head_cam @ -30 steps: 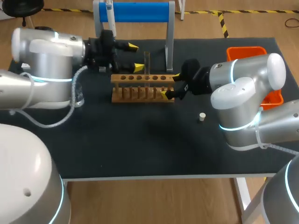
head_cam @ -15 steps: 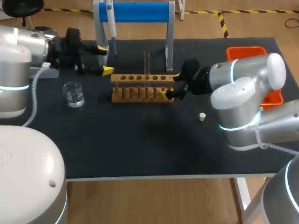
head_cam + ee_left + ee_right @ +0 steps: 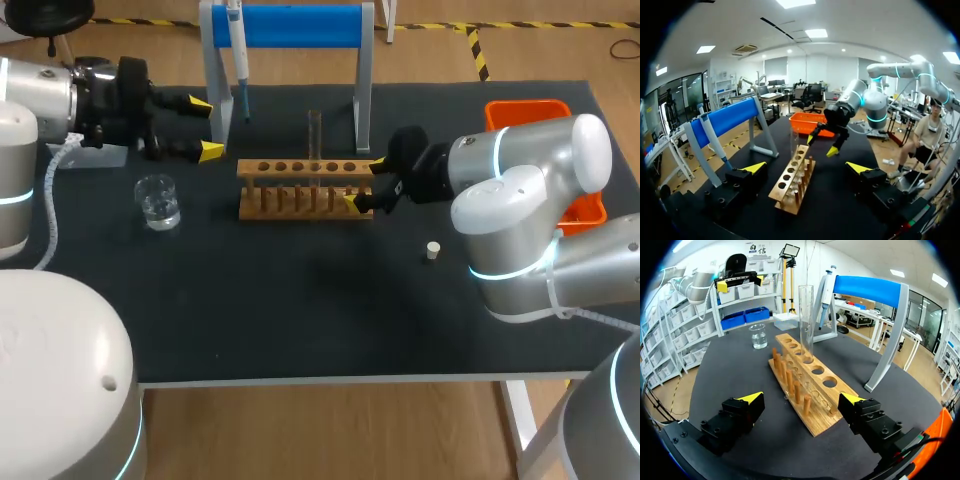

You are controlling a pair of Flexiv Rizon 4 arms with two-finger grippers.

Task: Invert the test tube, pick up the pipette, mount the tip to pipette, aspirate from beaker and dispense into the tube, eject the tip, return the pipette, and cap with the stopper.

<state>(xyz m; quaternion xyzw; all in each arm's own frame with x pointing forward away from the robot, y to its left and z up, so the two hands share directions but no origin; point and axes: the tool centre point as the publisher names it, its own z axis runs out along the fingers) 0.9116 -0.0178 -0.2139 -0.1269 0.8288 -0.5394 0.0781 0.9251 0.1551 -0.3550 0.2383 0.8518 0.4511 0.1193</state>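
Observation:
A clear test tube (image 3: 315,133) stands upright in the wooden rack (image 3: 300,187). The pipette (image 3: 238,60) hangs on the blue stand (image 3: 290,25). My left gripper (image 3: 206,127) is open and empty, left of the rack and beside the stand's left leg. In its wrist view the left gripper (image 3: 806,168) faces the rack (image 3: 790,182) endwise, with the tube (image 3: 794,144) ahead and the pipette (image 3: 713,141) off to one side. My right gripper (image 3: 365,183) is open, its fingers on either side of the rack's right end (image 3: 812,390); the tube (image 3: 806,322) rises ahead. The small white stopper (image 3: 433,250) lies on the mat.
A glass beaker (image 3: 158,202) holding clear liquid stands left of the rack, near the left arm. An orange bin (image 3: 545,112) sits at the back right, partly behind the right arm. Bare black mat (image 3: 300,310) covers the front of the table.
My left arm has drawn back to the left, away from the rack and tube, uncovering the beaker. The right arm and the tube have not moved.

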